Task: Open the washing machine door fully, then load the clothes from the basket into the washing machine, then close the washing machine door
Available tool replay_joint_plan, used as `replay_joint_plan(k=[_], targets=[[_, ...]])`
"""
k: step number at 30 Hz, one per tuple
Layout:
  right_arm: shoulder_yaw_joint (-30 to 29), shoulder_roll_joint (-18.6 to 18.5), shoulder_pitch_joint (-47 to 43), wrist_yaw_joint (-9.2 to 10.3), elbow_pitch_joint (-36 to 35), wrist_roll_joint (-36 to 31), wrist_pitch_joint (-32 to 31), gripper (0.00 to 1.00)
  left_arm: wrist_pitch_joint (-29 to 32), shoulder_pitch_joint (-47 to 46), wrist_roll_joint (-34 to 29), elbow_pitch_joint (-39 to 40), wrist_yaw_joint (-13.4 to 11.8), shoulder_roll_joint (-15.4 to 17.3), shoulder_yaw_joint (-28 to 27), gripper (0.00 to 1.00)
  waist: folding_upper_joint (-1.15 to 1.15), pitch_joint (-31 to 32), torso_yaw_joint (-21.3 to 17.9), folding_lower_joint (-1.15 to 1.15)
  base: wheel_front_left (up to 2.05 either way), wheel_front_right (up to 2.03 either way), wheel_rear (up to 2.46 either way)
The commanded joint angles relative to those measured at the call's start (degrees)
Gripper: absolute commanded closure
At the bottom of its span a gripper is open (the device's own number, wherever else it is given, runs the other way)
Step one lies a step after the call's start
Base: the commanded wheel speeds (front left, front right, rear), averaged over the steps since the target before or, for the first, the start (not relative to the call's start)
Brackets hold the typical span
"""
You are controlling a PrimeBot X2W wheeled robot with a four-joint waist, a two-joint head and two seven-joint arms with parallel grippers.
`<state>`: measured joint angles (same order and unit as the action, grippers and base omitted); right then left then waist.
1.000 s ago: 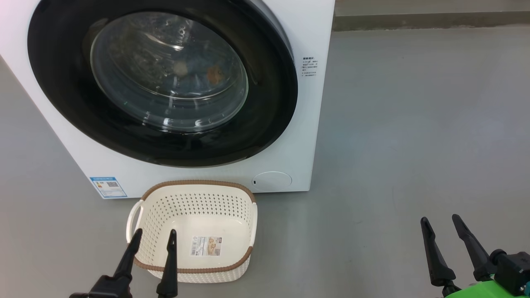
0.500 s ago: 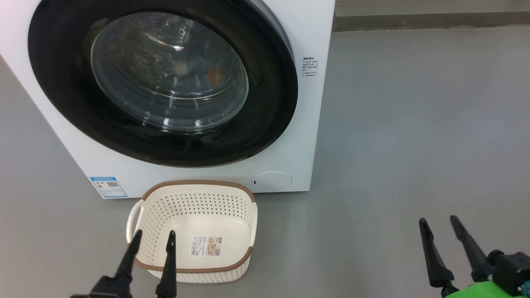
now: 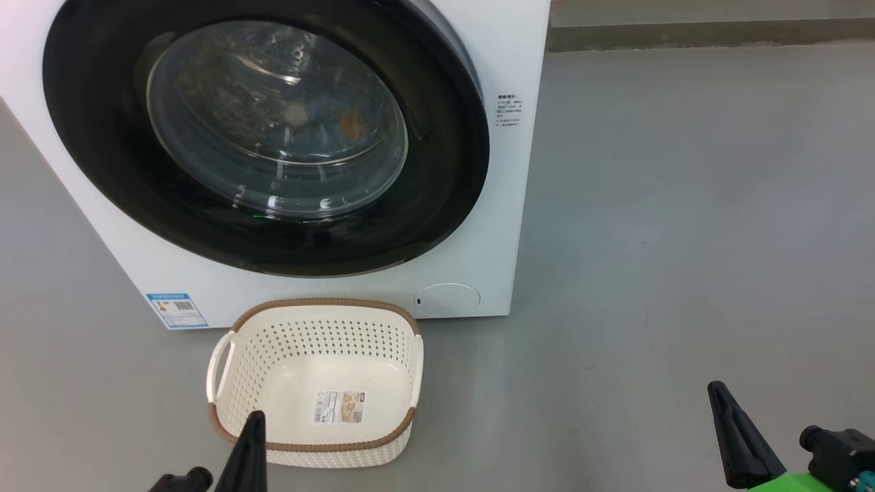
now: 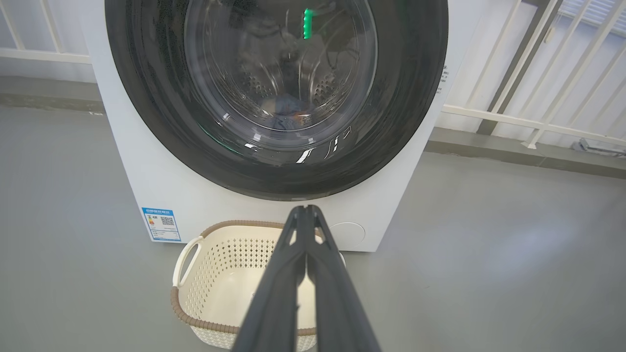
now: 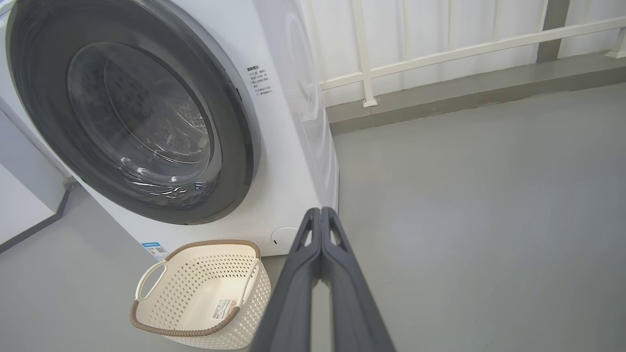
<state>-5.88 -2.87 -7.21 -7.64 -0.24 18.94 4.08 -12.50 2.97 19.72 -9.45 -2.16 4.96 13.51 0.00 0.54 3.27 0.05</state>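
1. Big white boxy front-loading washing machine (image 3: 502,178): stands on the smooth grey floor (image 3: 683,239). Its top and left side are cut off by the head view's edge.
2. Large round washing machine door with a glossy black rim and bulging clear glass centre (image 3: 266,130): lies closed, flush against the machine's front.
3. Light blue clothes (image 4: 286,107): lie inside the drum, low behind the glass. Reflections blur them. The head view shows one orange-brown patch, and the print is too dim to make out.
4. Small cream perforated plastic basket with a brown woven-look rim (image 3: 325,301): sits on the floor just in front of the machine, below the door's lower edge. Its bare bottom shows a label sticker (image 3: 340,406), too small to read.
5. Blue energy sticker (image 3: 176,309): at the front's lower left corner. The round service flap (image 3: 448,299) is at the lower right, with the basket's far rim between them.
6. White railing (image 5: 440,54): stands behind and beside the machine.
7. Left gripper (image 4: 306,209): its long dark fingers are pressed together on nothing, and it hangs above the basket's near rim. In its wrist view the fingers hide the basket's middle and right side.
8. Right gripper (image 5: 321,211): its fingers are likewise together and empty, over bare floor well to the right of the basket. Its arm is cut off at the head view's corner.
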Motion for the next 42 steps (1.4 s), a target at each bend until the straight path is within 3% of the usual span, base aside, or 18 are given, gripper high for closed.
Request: replay_joint_plan(k=[1, 42], targets=[[0.16, -0.33, 1.21, 0.01, -0.97, 2.54, -0.23, 1.00, 0.47, -1.82, 2.03, 0.63, 0.81, 0.35, -1.00, 1.00, 0.00, -0.07, -0.06, -0.04, 0.00, 0.00, 0.00], [0.27, -0.51, 5.53, 0.06, 4.44, 27.87, -3.57, 1.00, 6.39, -4.42, 27.60, -1.27, 3.95, 0.07, -6.94, 1.00, 0.00, -0.31, -1.20, -0.04, 0.00, 0.00, 0.00]])
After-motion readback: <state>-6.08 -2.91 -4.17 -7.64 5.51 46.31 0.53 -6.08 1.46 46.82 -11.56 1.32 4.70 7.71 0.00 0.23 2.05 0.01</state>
